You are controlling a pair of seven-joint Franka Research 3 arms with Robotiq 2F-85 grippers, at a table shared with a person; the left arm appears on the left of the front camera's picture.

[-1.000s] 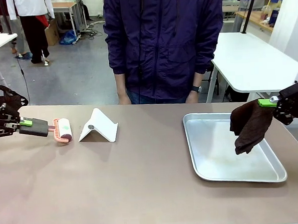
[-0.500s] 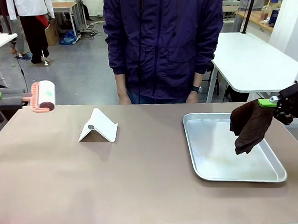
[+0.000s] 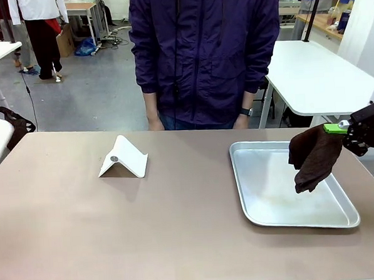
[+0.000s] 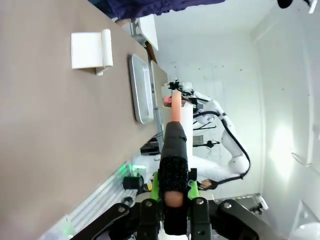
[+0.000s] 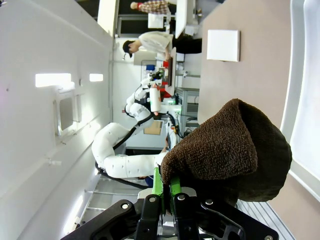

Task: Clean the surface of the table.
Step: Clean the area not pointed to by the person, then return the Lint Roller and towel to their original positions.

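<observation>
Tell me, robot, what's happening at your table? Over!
Left pincer shut on lint roller. Right pincer shut on brown cloth, by tray. Tabletop: tray, white stand in the way.

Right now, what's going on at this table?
The left gripper is shut on a lint roller's black handle, holding it up by the table's left end. The right gripper grips a brown cloth that hangs over the tray. A white stand sits on the table. A person stands at the far side, hands down. Neither tool appears to touch the table.
</observation>
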